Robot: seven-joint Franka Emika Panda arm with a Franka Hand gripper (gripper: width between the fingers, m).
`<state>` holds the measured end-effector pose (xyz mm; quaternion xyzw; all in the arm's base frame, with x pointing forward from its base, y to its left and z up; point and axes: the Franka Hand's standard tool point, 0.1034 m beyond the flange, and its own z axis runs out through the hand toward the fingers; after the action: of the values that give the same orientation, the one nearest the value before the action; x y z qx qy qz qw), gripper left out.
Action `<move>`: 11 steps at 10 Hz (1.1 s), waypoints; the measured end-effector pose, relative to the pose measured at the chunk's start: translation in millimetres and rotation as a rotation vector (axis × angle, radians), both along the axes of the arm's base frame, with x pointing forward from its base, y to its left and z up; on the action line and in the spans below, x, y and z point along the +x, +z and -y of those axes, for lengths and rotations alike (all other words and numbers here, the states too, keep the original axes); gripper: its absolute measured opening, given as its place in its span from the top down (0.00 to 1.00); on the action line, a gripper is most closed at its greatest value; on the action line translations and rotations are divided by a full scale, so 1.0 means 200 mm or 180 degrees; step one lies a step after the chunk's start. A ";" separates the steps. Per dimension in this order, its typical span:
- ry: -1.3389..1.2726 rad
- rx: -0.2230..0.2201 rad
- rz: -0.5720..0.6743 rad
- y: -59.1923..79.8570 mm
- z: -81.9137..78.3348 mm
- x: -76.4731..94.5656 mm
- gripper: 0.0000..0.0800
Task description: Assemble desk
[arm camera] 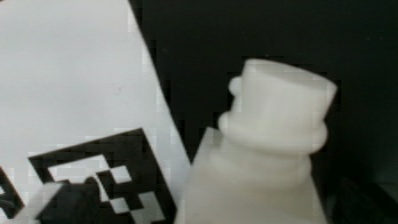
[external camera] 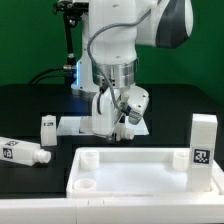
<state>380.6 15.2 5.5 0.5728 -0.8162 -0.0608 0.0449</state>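
1. Progress: assembly looks barely begun. The tabletop (external camera: 140,172) lies on the black worktop (external camera: 30,105) nearest the exterior camera, hollow side up, and one leg looks fitted to it.
2. Legs in the exterior view:
   - The lying leg (external camera: 24,152) is on its side at that view's left.
   - The short upright leg (external camera: 48,127) stands just behind it.
   - The tall upright leg (external camera: 203,135) stands at that view's right, in the tabletop's near right corner.
3. The hand (external camera: 121,118) hangs low behind the tabletop, over the edge of the marker board (external camera: 72,124). Its fingers are spread wide and nothing shows pinched between them.
4. In the wrist view a fourth leg (arm camera: 267,140) lies on its side close under the camera, beside the marker board. My guess is that this is the part to be gripped. Contact with it cannot be made out.
5. Left to do, as I judge it: pick up each loose leg, seat its stud in a corner socket and turn it home, three times over.
6. Containers: the tabletop is the only tray-like thing. Its hollow is empty but for the leg in the near right corner, and the round socket (external camera: 88,185) at its near left corner holds nothing. The other sockets are too unclear to tell.
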 end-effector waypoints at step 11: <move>0.2547 0.0381 -0.0144 0.03 -0.29 0.02 0.64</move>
<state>385.0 72.8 11.8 0.8454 -0.5227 -0.0985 0.0495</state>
